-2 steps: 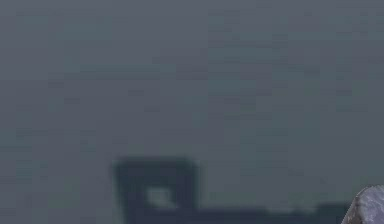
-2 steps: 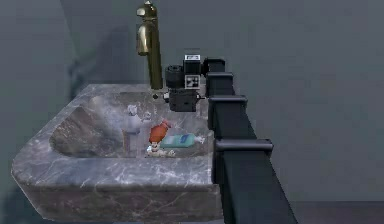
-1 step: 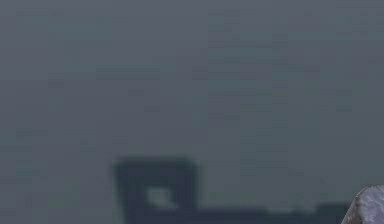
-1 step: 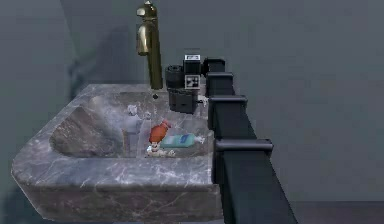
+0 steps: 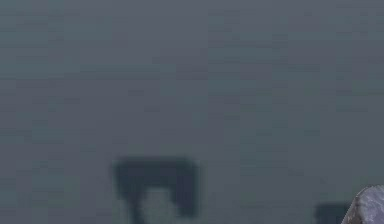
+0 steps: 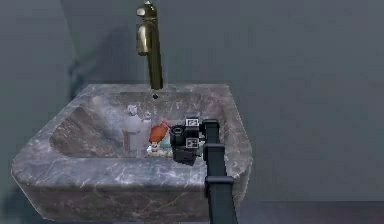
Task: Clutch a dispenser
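Forward view: a grey wall (image 5: 190,80), with a corner of the stone sink (image 5: 368,206) at the lower right edge.
Arm side view, left: the sink's mottled grey bowl.
Faucet: a brass faucet (image 6: 150,45) stands upright on the back rim.
Task thing: a small orange-red object (image 6: 157,132), probably the dispenser, lies in the bowl below the faucet.
Gripper: the gripper (image 6: 171,140) is just beside that object; contact cannot be told.
Jaws: their state cannot be told, nor whether anything is held.
Arm: the dark arm (image 6: 220,185) crosses the front rim.
Handling: likely light, rigid and slippery; best taken across mid-body.
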